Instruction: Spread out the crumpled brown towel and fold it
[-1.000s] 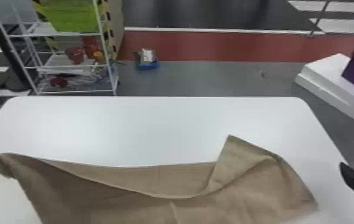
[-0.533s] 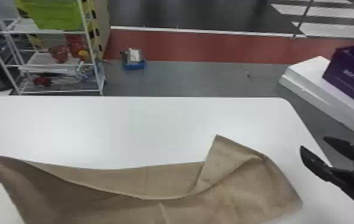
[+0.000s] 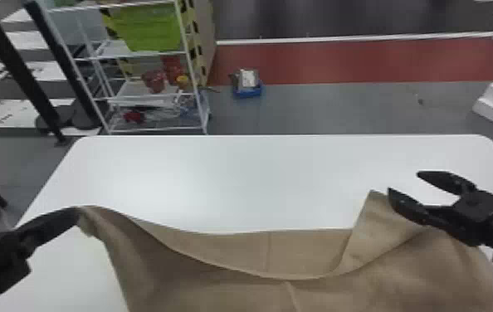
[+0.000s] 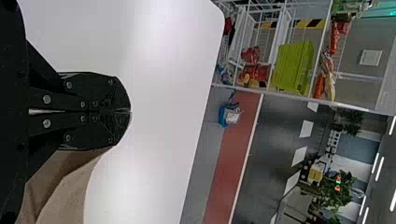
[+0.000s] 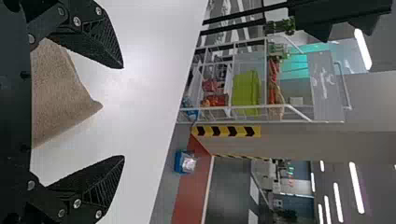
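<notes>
Look for the brown towel on the near part of the white table, going from near the left edge over toward the right edge. Mostly low on the right, but lifted up at the left corner. Up there, pinched in the left gripper, with both fingers pressed together. Over on the right, see the right gripper with fingers spread wide apart, holding nothing. In the right wrist view, see the towel's pointy corner between those fingers. Hard to tell about touching.

Probably light, soft and very floppy, so likely to sag in the middle when held up by one end. Not very slippery, by the look of it, and not easy to break. Best to grab close to the tip of that pointy corner, then pull gently away from the left gripper. Watch out for pinching too little and losing the cloth.
</notes>
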`<state>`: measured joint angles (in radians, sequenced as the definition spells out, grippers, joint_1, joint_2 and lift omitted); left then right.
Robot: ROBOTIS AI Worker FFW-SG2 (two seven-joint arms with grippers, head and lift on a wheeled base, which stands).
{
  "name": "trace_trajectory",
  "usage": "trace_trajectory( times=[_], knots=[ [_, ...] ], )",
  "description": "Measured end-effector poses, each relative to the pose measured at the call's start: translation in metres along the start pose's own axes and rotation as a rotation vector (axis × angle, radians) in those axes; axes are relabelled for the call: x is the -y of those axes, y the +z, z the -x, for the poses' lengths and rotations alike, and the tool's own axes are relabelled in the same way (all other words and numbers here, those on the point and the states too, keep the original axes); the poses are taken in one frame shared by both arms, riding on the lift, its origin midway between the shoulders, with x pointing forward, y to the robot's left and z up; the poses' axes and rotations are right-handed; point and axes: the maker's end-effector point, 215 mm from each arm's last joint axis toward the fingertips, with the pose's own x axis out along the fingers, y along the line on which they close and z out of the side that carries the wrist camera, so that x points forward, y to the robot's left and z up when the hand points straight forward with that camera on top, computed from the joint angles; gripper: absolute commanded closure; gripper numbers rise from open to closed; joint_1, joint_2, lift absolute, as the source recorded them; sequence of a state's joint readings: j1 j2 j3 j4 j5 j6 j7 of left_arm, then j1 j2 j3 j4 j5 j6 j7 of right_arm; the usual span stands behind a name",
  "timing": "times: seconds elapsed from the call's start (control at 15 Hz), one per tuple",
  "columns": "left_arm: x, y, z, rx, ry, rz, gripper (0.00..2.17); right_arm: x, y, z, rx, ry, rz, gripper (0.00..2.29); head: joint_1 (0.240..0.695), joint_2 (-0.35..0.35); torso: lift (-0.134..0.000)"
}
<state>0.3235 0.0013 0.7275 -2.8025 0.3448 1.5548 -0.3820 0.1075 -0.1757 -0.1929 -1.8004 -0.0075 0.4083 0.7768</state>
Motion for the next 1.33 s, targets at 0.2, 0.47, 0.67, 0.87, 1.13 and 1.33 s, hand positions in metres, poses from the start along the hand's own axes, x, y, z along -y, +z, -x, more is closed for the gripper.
trace_trajectory(
  times=[0.2, 0.47, 0.67, 0.87, 1.13, 1.33],
  knots=[
    [0.005, 0.000, 0.001, -0.001, 0.004, -0.021, 1.88, -0.006, -0.024, -0.016, -0.161, 0.023, -0.066, 0.22, 0.695, 0.168, -0.124],
    [0.001, -0.003, 0.005, -0.007, 0.014, -0.026, 1.88, 0.013, -0.024, -0.013, -0.226, -0.006, -0.083, 0.31, 0.695, 0.149, -0.124],
    [0.009, -0.006, 0.005, -0.014, 0.006, -0.035, 1.88, 0.019, -0.019, -0.012, -0.250, 0.011, -0.103, 0.32, 0.695, 0.136, -0.124],
    [0.018, -0.009, -0.001, -0.024, 0.002, -0.054, 1.88, 0.019, -0.029, -0.011, -0.304, 0.036, -0.133, 0.38, 0.695, 0.118, -0.124],
    [0.020, -0.014, -0.001, -0.038, 0.000, -0.058, 1.88, 0.026, -0.032, -0.017, -0.338, 0.023, -0.126, 0.41, 0.695, 0.108, -0.124],
    [0.021, -0.015, 0.001, -0.037, 0.002, -0.061, 1.88, 0.028, -0.031, -0.020, -0.366, 0.022, -0.125, 0.41, 0.695, 0.106, -0.124]
  ],
)
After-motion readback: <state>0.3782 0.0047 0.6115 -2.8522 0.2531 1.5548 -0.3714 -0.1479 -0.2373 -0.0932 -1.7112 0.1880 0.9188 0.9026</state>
